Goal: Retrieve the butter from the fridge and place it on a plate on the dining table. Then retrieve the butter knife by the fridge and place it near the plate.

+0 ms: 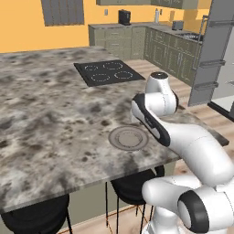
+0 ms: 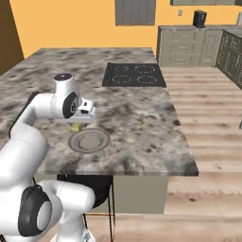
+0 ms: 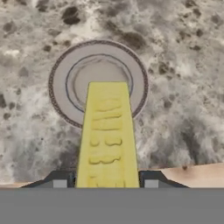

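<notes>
One dining table (image 1: pixel 45 114) is standing in front of me, with one black cooktop (image 1: pixel 109 72) sitting in its top and showing four ring burners. One plate (image 1: pixel 128 137) is lying on the stone. One stick of butter (image 3: pixel 107 138) is sitting between the two dark fingertips (image 3: pixel 60 179) of the one gripper (image 3: pixel 106 180). Two black stools (image 1: pixel 36 217) are peeking out from under the table's near edge. One fridge (image 1: pixel 211 55) is standing open off to the right. One dark appliance (image 1: pixel 124 17) is resting on the far counter.
</notes>
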You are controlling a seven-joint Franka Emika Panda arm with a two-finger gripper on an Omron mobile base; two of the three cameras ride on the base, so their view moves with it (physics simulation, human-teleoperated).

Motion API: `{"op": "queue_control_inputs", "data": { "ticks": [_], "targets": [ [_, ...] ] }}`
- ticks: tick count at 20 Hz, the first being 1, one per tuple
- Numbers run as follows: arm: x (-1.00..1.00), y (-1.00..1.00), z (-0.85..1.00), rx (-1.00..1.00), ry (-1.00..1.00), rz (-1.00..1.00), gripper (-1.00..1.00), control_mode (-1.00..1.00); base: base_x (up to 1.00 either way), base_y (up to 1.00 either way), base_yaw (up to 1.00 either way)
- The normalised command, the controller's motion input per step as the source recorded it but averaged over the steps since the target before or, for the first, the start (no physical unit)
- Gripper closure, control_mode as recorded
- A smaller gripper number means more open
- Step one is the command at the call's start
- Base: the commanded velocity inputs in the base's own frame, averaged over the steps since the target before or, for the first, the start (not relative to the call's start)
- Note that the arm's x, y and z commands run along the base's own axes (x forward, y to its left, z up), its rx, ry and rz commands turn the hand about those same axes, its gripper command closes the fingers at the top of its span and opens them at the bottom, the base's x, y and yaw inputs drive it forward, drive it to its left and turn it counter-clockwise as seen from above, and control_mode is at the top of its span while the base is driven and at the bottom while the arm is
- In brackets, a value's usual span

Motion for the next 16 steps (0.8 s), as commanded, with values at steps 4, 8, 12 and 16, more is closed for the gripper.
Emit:
{"op": "queue_control_inputs", "data": {
  "ticks": [4, 8, 12, 16],
  "targets": [
    [0.65, 0.1, -0.67, 0.0, 0.0, -0.03, 1.0, -1.0, 0.0, 0.0, 0.0],
    [0.47, 0.07, -0.74, 0.0, -0.04, -0.04, 1.0, -1.0, 0.0, 0.0, 0.0],
    [0.39, 0.06, -0.54, 0.0, -0.09, -0.05, 1.0, -1.0, 0.0, 0.0, 0.0],
    [0.21, 0.0, -0.47, 0.0, 0.0, -0.04, 1.0, -1.0, 0.0, 0.0, 0.0]
  ]
}}
